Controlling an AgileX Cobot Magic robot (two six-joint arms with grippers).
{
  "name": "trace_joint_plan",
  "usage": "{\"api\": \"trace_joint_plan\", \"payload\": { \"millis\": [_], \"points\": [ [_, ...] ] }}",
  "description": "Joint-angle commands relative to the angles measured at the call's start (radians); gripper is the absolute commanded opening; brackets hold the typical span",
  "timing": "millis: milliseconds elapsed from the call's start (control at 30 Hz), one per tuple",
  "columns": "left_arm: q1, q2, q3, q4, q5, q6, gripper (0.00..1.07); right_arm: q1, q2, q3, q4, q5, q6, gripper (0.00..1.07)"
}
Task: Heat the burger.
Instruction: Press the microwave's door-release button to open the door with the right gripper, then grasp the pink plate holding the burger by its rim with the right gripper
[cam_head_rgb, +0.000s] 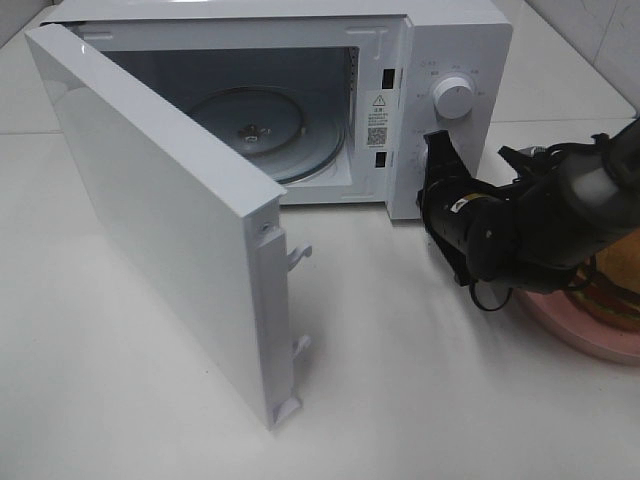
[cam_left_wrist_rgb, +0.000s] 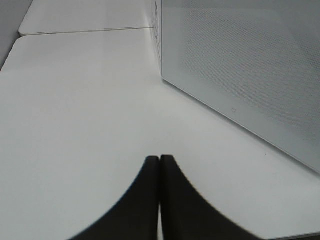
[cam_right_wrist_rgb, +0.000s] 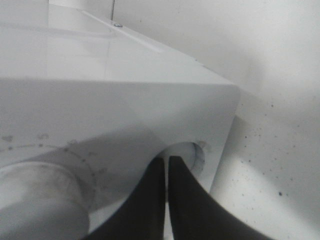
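The burger (cam_head_rgb: 617, 293) lies on a round pink plate (cam_head_rgb: 585, 335) at the right edge of the table, mostly hidden behind my right arm; only part of its bun and layers shows. The white microwave (cam_head_rgb: 450, 40) stands open, its glass turntable (cam_head_rgb: 262, 125) bare. My right gripper (cam_head_rgb: 437, 148) is shut and empty, held close to the control panel just below the dial (cam_head_rgb: 455, 97). The right wrist view shows its tips (cam_right_wrist_rgb: 165, 159) together by the panel and the dial (cam_right_wrist_rgb: 35, 195). My left gripper (cam_left_wrist_rgb: 159, 159) is shut and empty above the table.
The microwave door (cam_head_rgb: 160, 210) is swung wide to the front left and stands across the left half of the table. Its outer face (cam_left_wrist_rgb: 250, 75) fills the upper right of the left wrist view beside my left gripper. The white table (cam_head_rgb: 400, 400) lies in front.
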Motion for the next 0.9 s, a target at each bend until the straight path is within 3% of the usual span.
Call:
{"api": "trace_joint_plan", "payload": {
  "millis": [33,367,433,533,600,767,900],
  "points": [
    [-0.004,-0.017,0.003,-0.004,-0.012,0.003,0.0,-0.002,-0.059,0.015,-0.076,-0.033,0.018,0.05],
    [-0.004,-0.017,0.003,-0.004,-0.012,0.003,0.0,-0.002,-0.16,0.139,-0.157,0.032,0.016,0.09],
    [-0.004,-0.017,0.003,-0.004,-0.012,0.003,0.0,-0.002,-0.19,0.166,-0.262,0.033,0.013,0.11],
    [-0.004,-0.017,0.003,-0.004,-0.012,0.003,0.0,-0.002,-0.198,0.17,-0.289,0.032,0.012,0.11],
    [-0.004,-0.017,0.003,-0.004,-0.012,0.003,0.0,-0.002,-0.221,0.17,-0.429,0.024,-0.037,0.12],
    [-0.004,-0.017,0.003,-0.004,-0.012,0.003,0.0,-0.002,-0.23,0.17,-0.6,0.02,-0.142,0.14],
    [-0.004,-0.017,0.003,-0.004,-0.012,0.003,0.0,-0.002,-0.23,0.17,-0.671,0.007,-0.235,0.15]
  ]
}}
